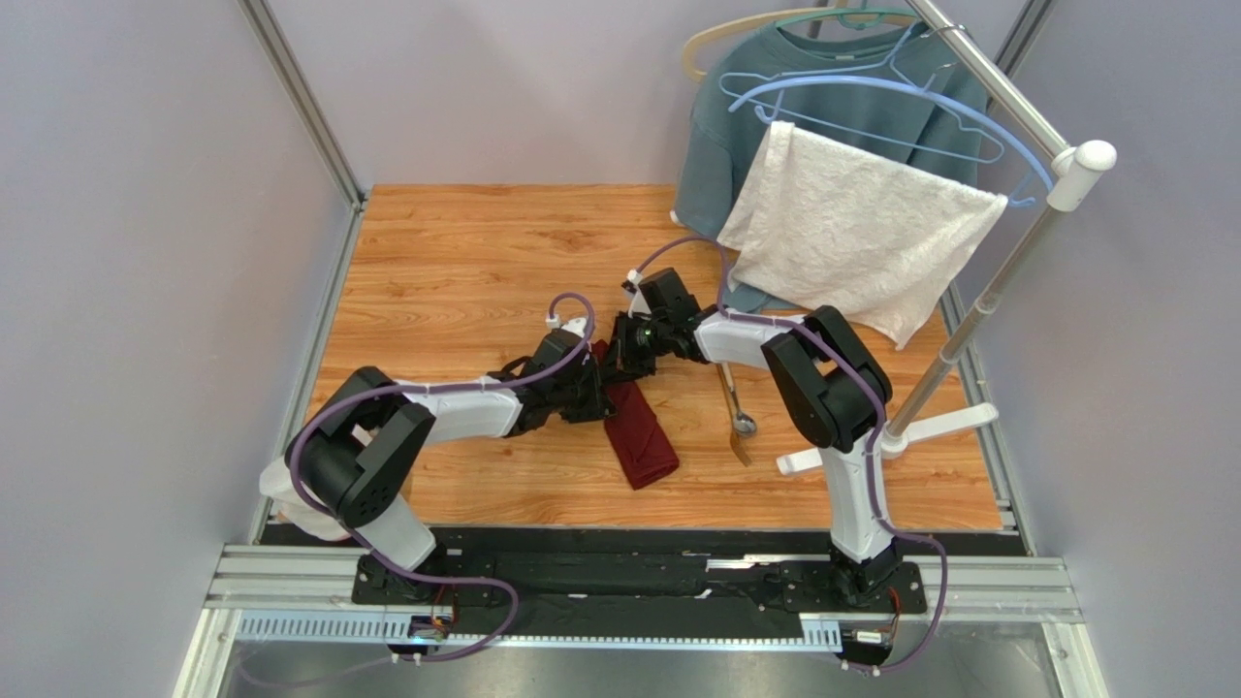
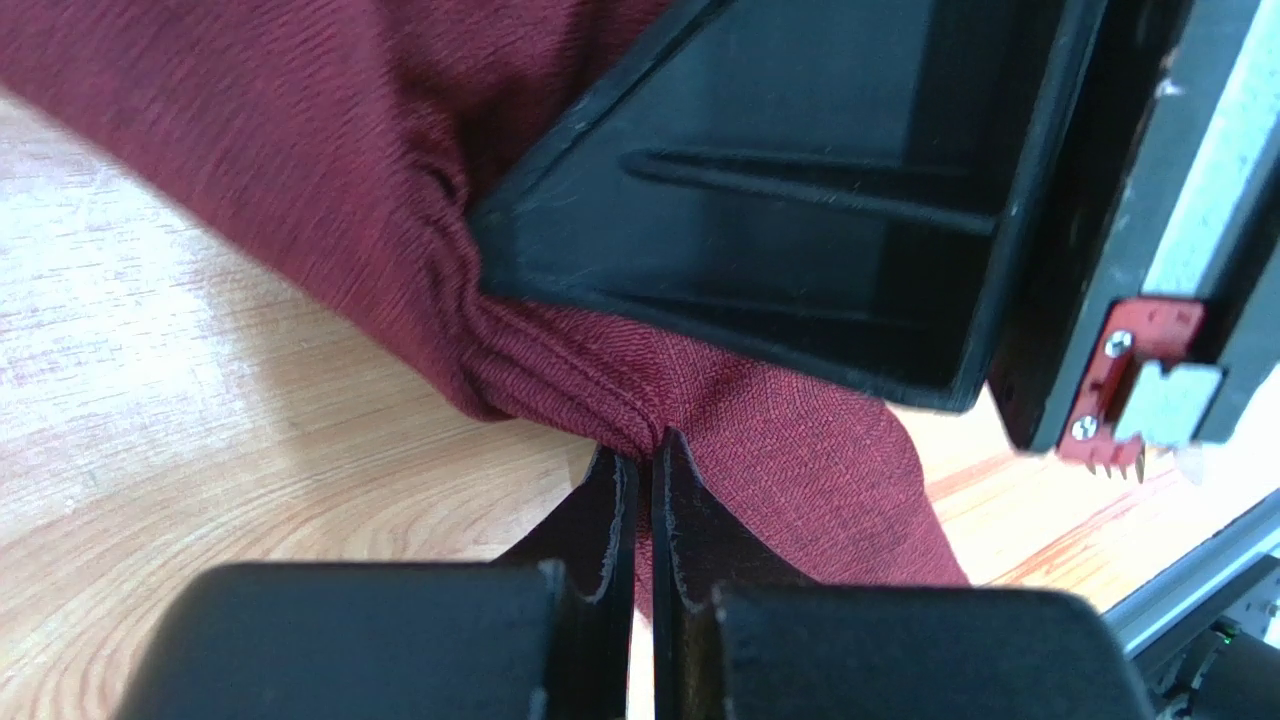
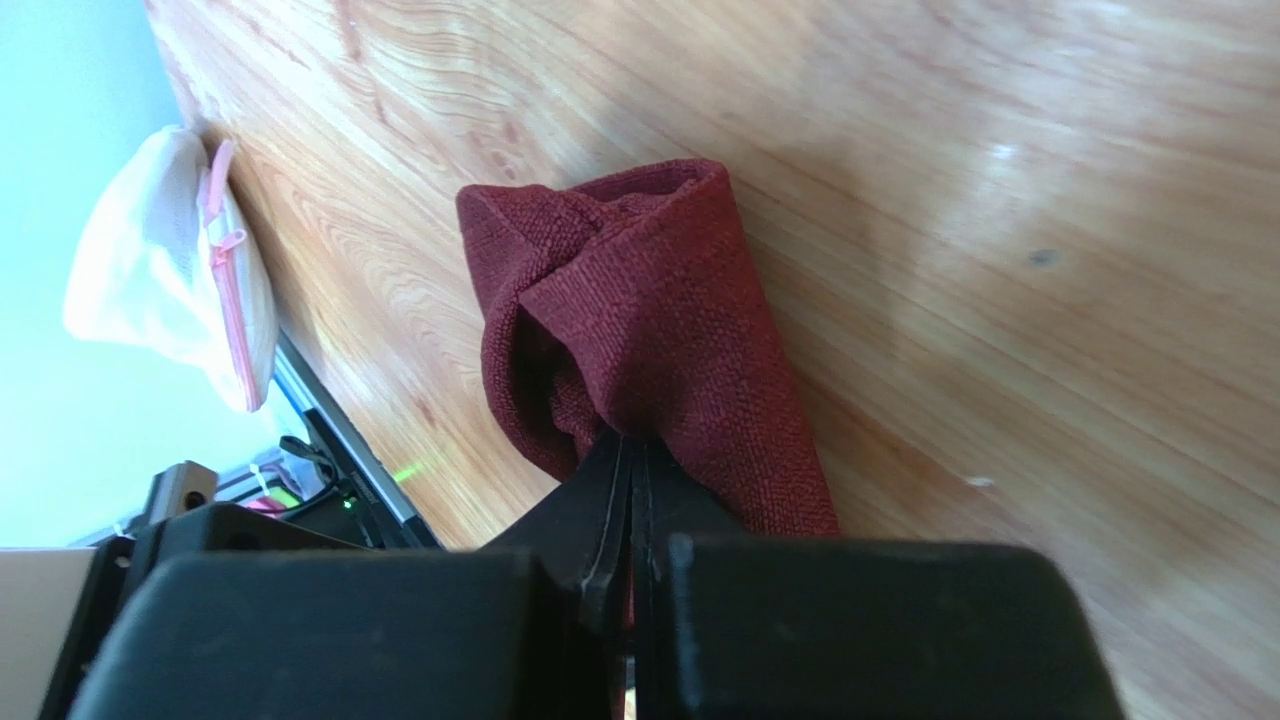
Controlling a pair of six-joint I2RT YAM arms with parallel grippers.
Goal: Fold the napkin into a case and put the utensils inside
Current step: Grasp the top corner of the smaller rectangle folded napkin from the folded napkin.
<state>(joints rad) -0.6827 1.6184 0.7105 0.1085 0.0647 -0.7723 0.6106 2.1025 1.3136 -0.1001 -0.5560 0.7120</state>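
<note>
The maroon napkin (image 1: 641,434) lies folded as a narrow oblong on the wooden table (image 1: 452,262), its far end lifted between both grippers. My left gripper (image 1: 595,384) is shut on a bunched fold of the napkin (image 2: 376,195), with its fingertips (image 2: 616,480) pinching cloth. My right gripper (image 1: 625,358) is shut on the napkin (image 3: 661,300) at the same end, and its black body (image 2: 781,195) covers the upper right of the left wrist view. The silver spoon (image 1: 733,396) and the golden-brown fork-like piece (image 1: 739,445) lie on the wood just right of the napkin.
A white towel (image 1: 860,233) and a grey-blue sweatshirt (image 1: 758,102) hang from a rack at the back right. The rack's white foot (image 1: 947,422) rests near the utensils. A white pouch with a pink zip (image 3: 173,278) sits at the table's near left edge.
</note>
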